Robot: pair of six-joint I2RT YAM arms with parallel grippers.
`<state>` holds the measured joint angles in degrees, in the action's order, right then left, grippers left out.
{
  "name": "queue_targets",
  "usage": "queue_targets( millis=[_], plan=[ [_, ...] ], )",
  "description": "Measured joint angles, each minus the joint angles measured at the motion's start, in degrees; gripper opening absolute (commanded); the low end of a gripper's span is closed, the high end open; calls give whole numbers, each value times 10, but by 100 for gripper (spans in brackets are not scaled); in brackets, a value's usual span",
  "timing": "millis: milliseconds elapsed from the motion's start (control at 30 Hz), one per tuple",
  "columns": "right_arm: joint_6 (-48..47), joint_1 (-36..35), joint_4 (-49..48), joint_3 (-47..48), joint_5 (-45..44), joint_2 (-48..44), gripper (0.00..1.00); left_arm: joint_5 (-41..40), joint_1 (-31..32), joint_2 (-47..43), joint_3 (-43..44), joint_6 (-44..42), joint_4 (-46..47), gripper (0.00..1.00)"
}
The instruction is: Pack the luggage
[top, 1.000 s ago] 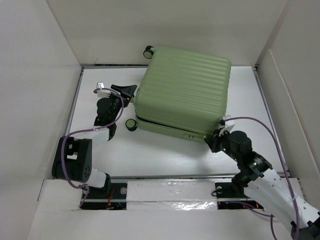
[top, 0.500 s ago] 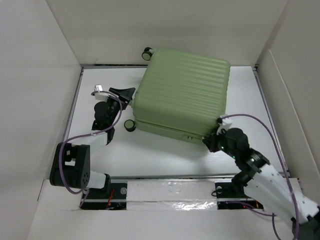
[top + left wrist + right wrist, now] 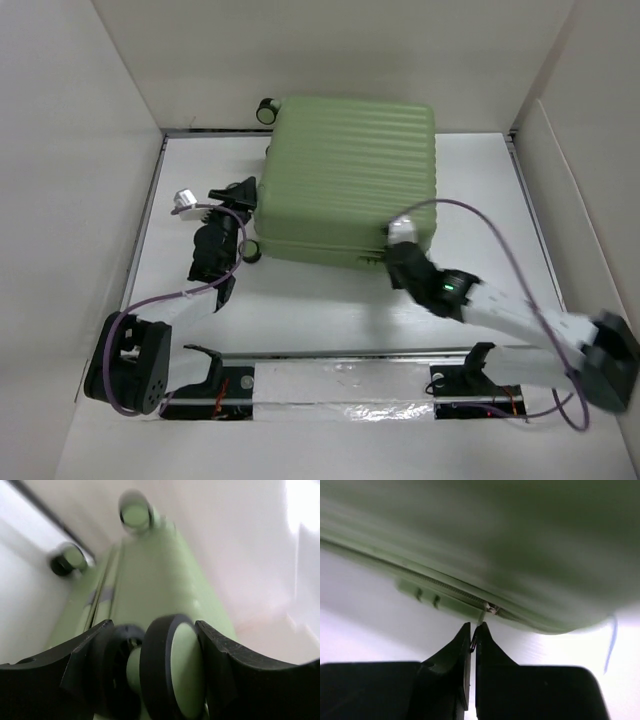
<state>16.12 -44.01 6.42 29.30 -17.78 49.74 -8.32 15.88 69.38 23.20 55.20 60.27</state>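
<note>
- The table (image 3: pixel 330 305) carries one thing, the luggage (image 3: pixel 345 170). It lies flat at the far middle with its ribbed shell up, its lid down and its far edge against the back wall.
- With the lid down and nothing loose on the table, I judge the step in hand to be zipping the shell shut. Filling it looks done.
- The left end effector (image 3: pixel 154 630) sits at the luggage's left side and is clenched around a wheel (image 3: pixel 172 667), with one finger against each face of it. This looks like a brace that stops the case sliding or turning while the other arm pulls.
- The right end effector (image 3: pixel 473 630) reaches in at the near edge, towards the right corner. It is pinched tight on the zipper pull (image 3: pixel 486 612), so it is grasping that tab alone and not the shell.
- The zip seam (image 3: pixel 440 587) runs along the near edge just above those fingertips. The right wrist view is blurred, so I cannot tell which stretch is already closed.
- The next move calls for a steady drag of the pull along the seam. The pull should run parallel to the edge so the thin tab does not slip from the pinch, and the wrist must turn as the track rounds the corner.
- The left hold on the wheel should stay firm throughout, because a case that swings would drag the tab off line.
</note>
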Motion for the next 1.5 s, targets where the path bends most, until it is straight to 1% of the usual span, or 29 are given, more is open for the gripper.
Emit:
queue_targets(
  millis=[67,100,133,167,200,267,333,400,467,533,600,667,700,767,800,833,867,900,933,967,1000,1033,1100,1133,1200,1233,1367,1433,1500],
  plan=[
    [-19,-104,110,132,-142,173,0,-61,10,-3,-1,-6,28,0],
    [-22,-132,107,161,-177,230,0,-79,12,-7,0,0,36,0],
    [-21,-148,66,159,-190,254,0,-111,14,-10,0,7,50,0],
    [-13,-148,-19,136,-159,249,0,-134,14,-19,0,-3,48,0],
    [-9,-130,-51,93,-134,217,0,-147,14,-25,-2,-10,40,0],
    [5,-54,-107,20,-32,126,0,-151,20,-34,-11,-12,30,0],
    [10,7,-116,-21,41,48,0,-139,37,-42,-24,-12,25,0],
    [11,40,-101,-34,60,11,0,-117,56,-44,-33,-8,26,0],
    [10,47,-87,-36,60,6,0,-104,63,-44,-37,-5,30,0],
    [9,38,-95,-34,56,25,0,-99,62,-44,-41,-2,39,0],
    [8,-14,-88,-8,8,84,0,-104,62,-38,-43,-1,57,0],
    [-1,-89,-22,96,-88,200,0,-135,60,-32,-44,-4,79,0],
    [-5,-125,10,154,-118,258,0,-148,58,-31,-44,-32,85,0],
    [-8,-164,-47,180,-87,304,0,-99,72,-31,-51,-40,84,0],
    [-6,-157,-109,159,-50,294,0,-78,86,-31,-54,-42,78,0],
    [-2,-132,-142,127,2,252,0,-43,109,-30,-59,-45,65,0],
    [0,-85,-161,73,45,177,0,-34,116,-35,-66,-51,74,0],
    [5,-16,-157,19,80,79,0,-25,116,-41,-69,-54,71,0],
    [16,35,-165,-10,105,24,0,-17,112,-42,-71,-55,70,0],
    [28,122,-181,-39,120,-50,0,-10,110,-40,-72,-56,67,0],
    [36,137,-206,-36,126,-61,0,-5,110,-38,-75,-56,69,0],
    [37,103,-221,-20,128,-40,0,1,110,-38,-77,-56,72,0],
    [31,-34,-219,62,109,61,0,11,110,-39,-79,-55,74,0],
    [26,-84,-221,104,114,115,0,15,110,-43,-79,-56,71,0],
    [22,-118,-239,118,139,159,0,22,111,-59,-82,-59,52,0],
    [23,-105,-247,88,144,142,0,24,113,-71,-84,-60,36,0],
    [26,10,-216,-38,141,2,0,26,117,-132,-94,-73,-36,0],
    [23,32,-201,-52,144,-40,0,34,117,-158,-106,-89,-64,0],
    [17,42,-208,-51,162,-50,0,54,117,-179,-123,-109,-86,0]
  ],
)
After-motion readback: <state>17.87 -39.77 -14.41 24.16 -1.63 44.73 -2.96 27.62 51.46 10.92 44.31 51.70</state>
